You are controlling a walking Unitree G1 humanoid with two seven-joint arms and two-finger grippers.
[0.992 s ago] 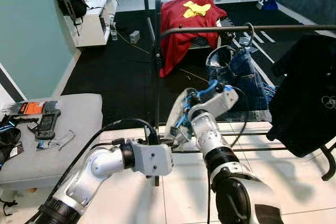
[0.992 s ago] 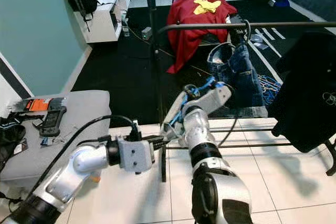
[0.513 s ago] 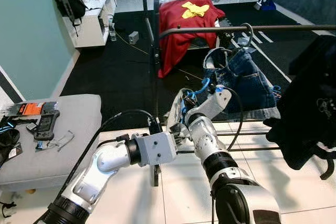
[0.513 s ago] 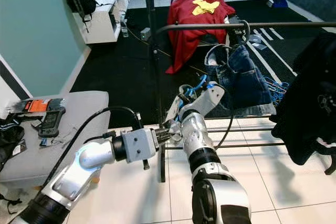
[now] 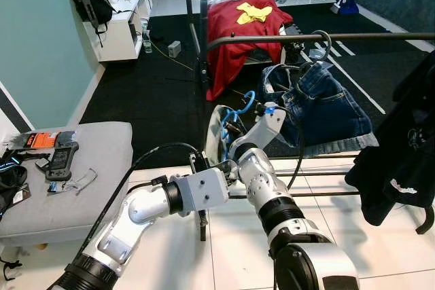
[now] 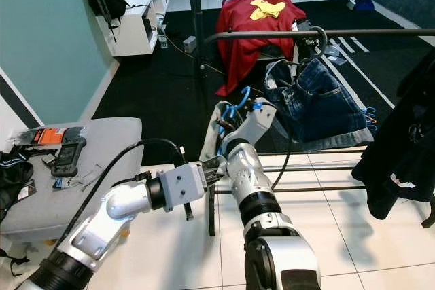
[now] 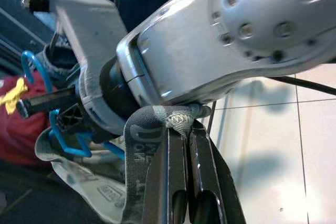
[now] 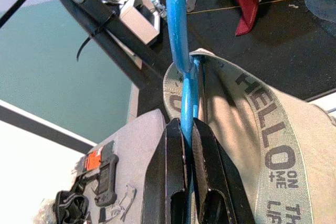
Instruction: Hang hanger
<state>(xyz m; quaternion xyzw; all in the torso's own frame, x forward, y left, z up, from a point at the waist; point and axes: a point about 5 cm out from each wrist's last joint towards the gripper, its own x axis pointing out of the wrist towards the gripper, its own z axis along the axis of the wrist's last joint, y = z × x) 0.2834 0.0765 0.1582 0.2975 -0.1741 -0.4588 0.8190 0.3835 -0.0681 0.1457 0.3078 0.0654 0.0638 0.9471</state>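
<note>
In the left eye view I see the right gripper point(image 5: 230, 121) raised in front of the black clothes rail point(image 5: 319, 36). It holds a blue hanger point(image 5: 246, 102) with a grey garment point(image 5: 216, 134) hanging on it, below the rail and to the left of the jeans point(image 5: 319, 103) that hang there. A black garment point(image 5: 401, 147) hangs at the far right. The left gripper point(image 5: 228, 168) is just beside the right forearm.

In the right eye view the grey bench point(image 6: 102, 142) on the left carries a black controller point(image 6: 66, 156).

In the left wrist view the 2 black fingers point(image 7: 170, 182) are pressed together on the grey waistband point(image 7: 137, 156).

In the right wrist view the 2 fingers point(image 8: 170, 177) clamp the blue hanger rod; the waistband shows the word HELLO.
</note>
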